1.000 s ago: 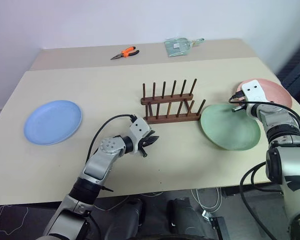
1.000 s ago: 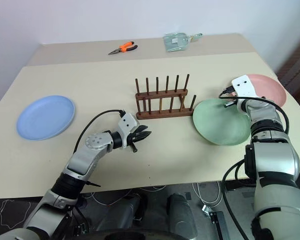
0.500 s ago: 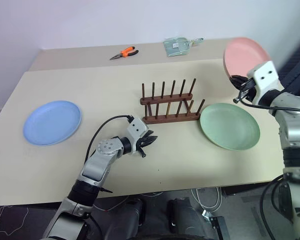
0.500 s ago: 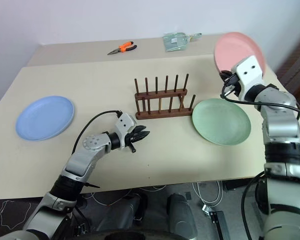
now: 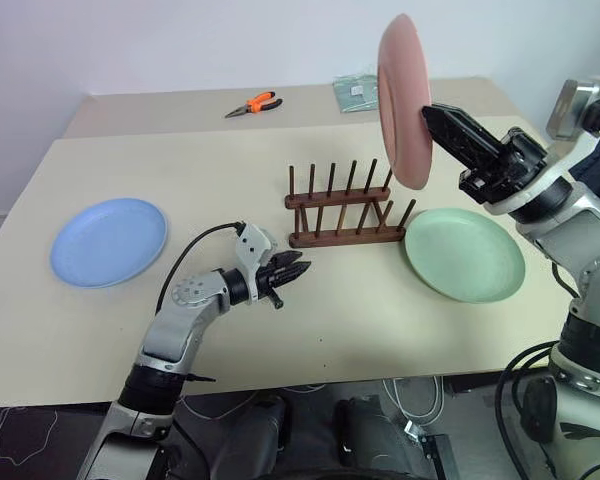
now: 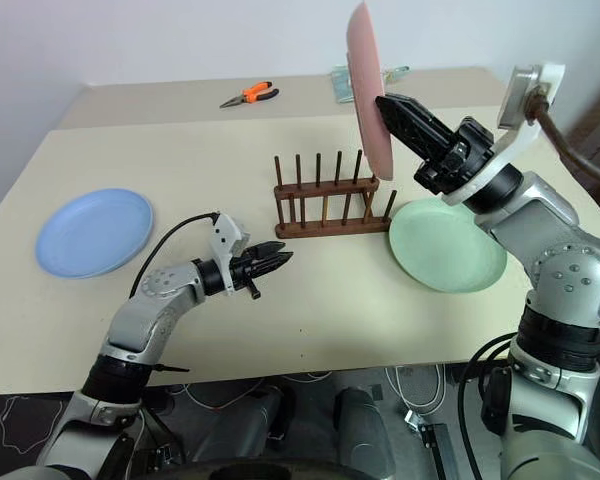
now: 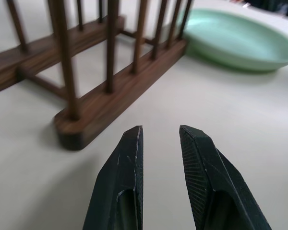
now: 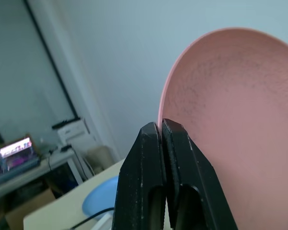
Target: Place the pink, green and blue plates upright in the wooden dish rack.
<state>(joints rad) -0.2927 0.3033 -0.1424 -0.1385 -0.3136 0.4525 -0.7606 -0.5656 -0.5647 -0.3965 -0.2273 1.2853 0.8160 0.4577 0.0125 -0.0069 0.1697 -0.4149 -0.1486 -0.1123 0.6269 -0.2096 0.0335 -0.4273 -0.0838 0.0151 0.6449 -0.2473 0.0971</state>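
Above the rack, your pink plate (image 5: 404, 100) is held on edge in the air, so none of the three plates is slotted yet. You have it nipped at its side rim by the right gripper (image 5: 432, 112), whose two black fingers are pressed tight on the rim. Under it, the wooden rack (image 5: 345, 210) stands empty on the table (image 5: 380, 320). Your green plate (image 5: 465, 253) lies flat just beside the rack's right end, and the blue plate (image 5: 108, 241) lies flat well apart at the far left. Your left gripper (image 5: 298, 270) hovers near the rack's near left corner, fingers (image 7: 125, 177) slightly parted and holding nothing. Judged from this, all three placements are left
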